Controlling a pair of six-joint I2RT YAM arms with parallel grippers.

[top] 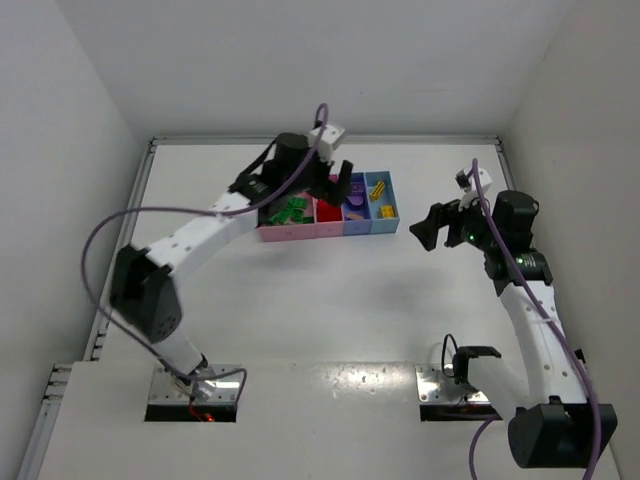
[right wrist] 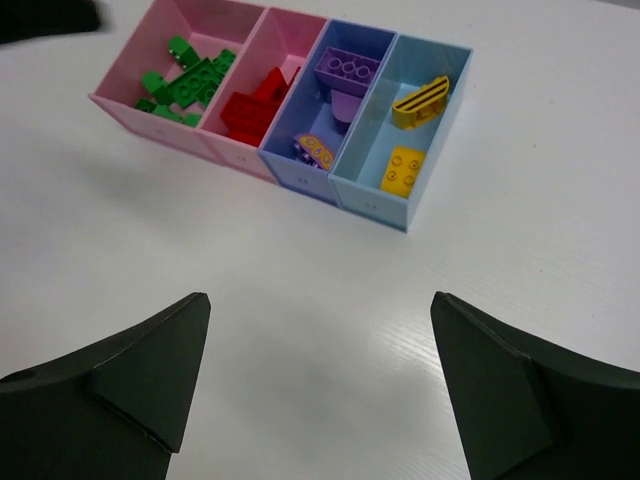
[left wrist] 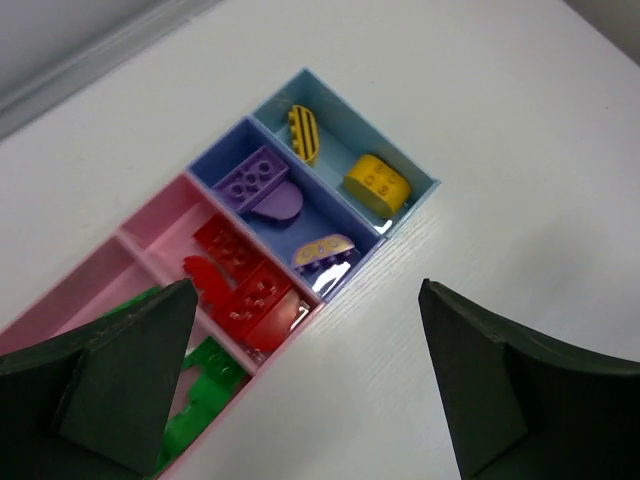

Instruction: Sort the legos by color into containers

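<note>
white table (top: 330, 300) | legos (left wrist: 250, 290) in containers (left wrist: 412, 208) below left fingers (left wrist: 120, 380), spread empty | right fingers (right wrist: 130, 380) spread

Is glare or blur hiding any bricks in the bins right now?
Left wrist: glare spot on the red bricks, own fingers dark and soft up front; right wrist: all four bins sharp, evenly lit, faint shadow on the table beside them; top external: bricks are only small colour patches, left gripper partly over the bins.
</note>
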